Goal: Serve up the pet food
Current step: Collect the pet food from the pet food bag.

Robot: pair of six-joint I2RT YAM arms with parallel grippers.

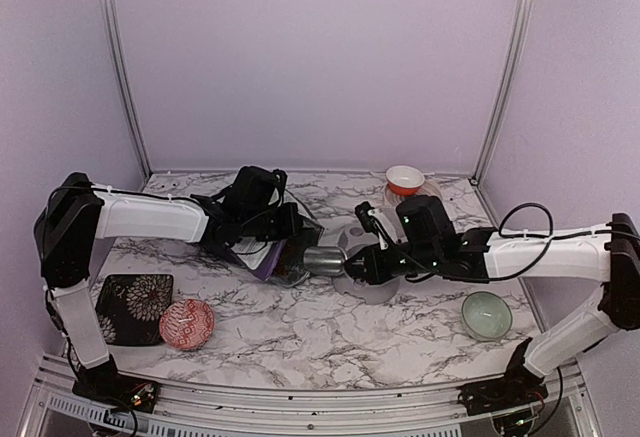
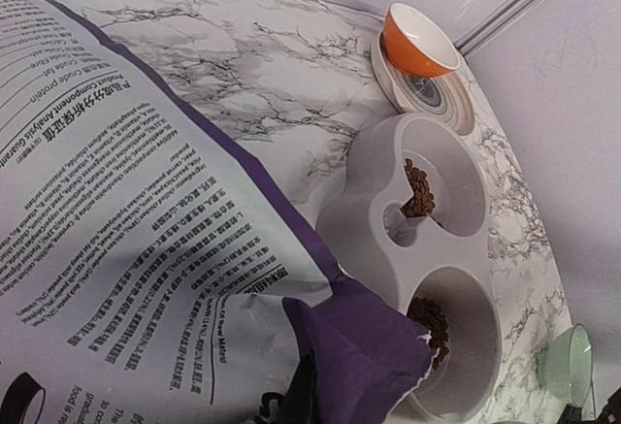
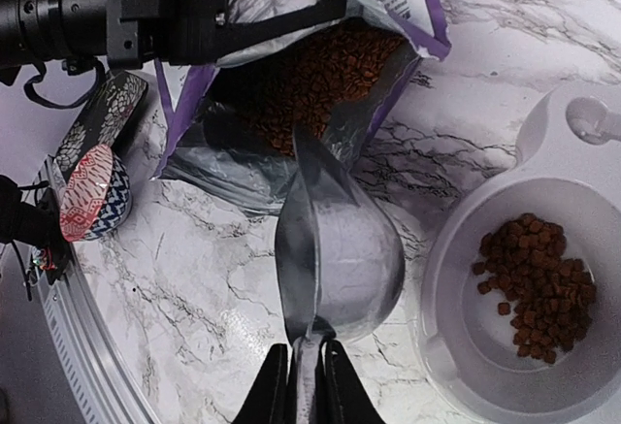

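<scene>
Pet food lies as brown kibble in both hollows of the grey double feeder (image 2: 388, 152), one heap in the far hollow (image 2: 419, 189) and one in the near hollow (image 2: 432, 322). More kibble fills the open purple-and-white bag (image 3: 320, 75). My left gripper (image 2: 301, 400) is shut on the bag's purple top edge (image 2: 369, 346) and holds its mouth up. My right gripper (image 3: 306, 375) is shut on the handle of a metal scoop (image 3: 335, 240). The scoop's tip points at the bag's mouth, beside a feeder bowl with kibble (image 3: 532, 283). No kibble shows in the scoop.
An orange bowl (image 1: 405, 179) stands on a plate at the back right. A pale green bowl (image 1: 486, 315) sits at the near right. At the near left are a red patterned bowl (image 1: 186, 323) and a dark floral square plate (image 1: 135, 307).
</scene>
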